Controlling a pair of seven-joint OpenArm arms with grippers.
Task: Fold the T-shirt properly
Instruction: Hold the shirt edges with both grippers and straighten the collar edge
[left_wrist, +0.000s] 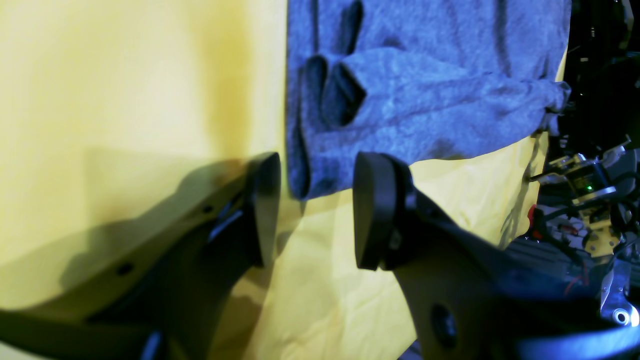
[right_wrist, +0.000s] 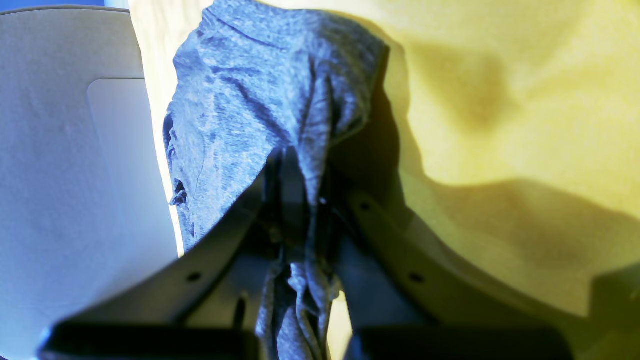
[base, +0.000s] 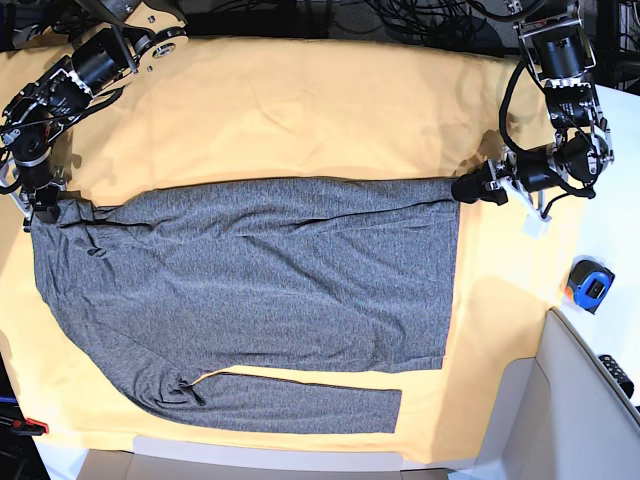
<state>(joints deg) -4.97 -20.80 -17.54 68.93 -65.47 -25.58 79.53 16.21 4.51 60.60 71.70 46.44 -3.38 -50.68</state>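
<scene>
My right gripper (right_wrist: 295, 200) was clenched on the shirt (base: 260, 270). My left gripper (left_wrist: 315, 210) gaped, released, so I judged it should bite the hem corner at twelve o'clock first.

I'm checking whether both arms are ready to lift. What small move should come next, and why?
Probably close the left gripper on the T-shirt corner. Its jaws stand open with the hem just ahead, while the right gripper is already shut on cloth.

T-shirt (right_wrist: 240, 110) hem inside right gripper (right_wrist: 300, 200)
</scene>
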